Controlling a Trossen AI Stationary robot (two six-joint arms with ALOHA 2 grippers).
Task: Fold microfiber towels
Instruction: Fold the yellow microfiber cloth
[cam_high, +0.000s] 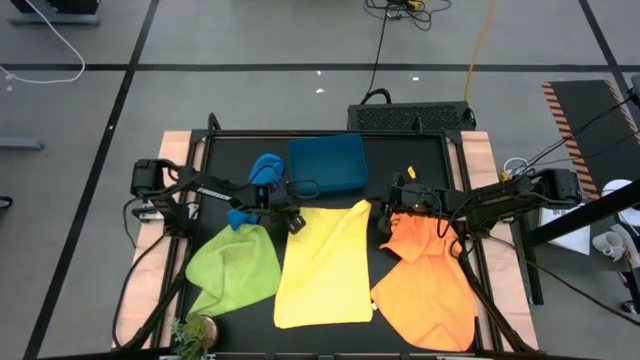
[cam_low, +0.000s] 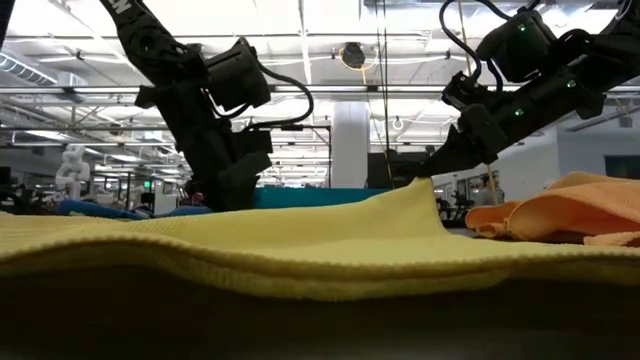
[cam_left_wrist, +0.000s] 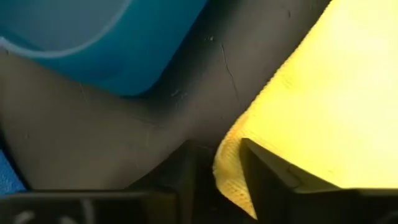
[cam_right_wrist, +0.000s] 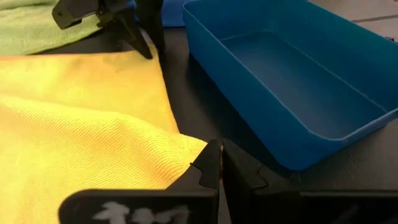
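Note:
The yellow towel (cam_high: 322, 268) lies spread in the middle of the table. Its far right corner is raised a little, and my right gripper (cam_high: 378, 215) is shut on that corner. My left gripper (cam_high: 291, 222) points steeply down at the towel's far left corner (cam_left_wrist: 229, 163). Its fingers are open and stand on either side of that corner's edge. A lime green towel (cam_high: 235, 265) lies to the left of the yellow one, and an orange towel (cam_high: 430, 285) lies to its right, under my right arm. A blue towel (cam_high: 263, 168) is bunched beside the bin. My left gripper has one finger (cam_left_wrist: 273, 183) lying on the yellow towel just inside its far left corner. The other finger (cam_left_wrist: 183, 180) stands on the dark table, apart from the cloth's edge. The corner lies flat. My right gripper pinches the yellow towel's far right corner (cam_right_wrist: 194, 154) between its two shut fingers, coming slanting down from the table's right. The corner (cam_low: 422, 186) is lifted off the table, and the cloth slopes down from it to the part that lies flat.
A rigid teal bin (cam_high: 328, 163) stands just beyond the yellow towel at the table's far middle, close to both grippers. A small potted plant (cam_high: 195, 330) sits at the near left corner. The table's frame rails run along its edges.

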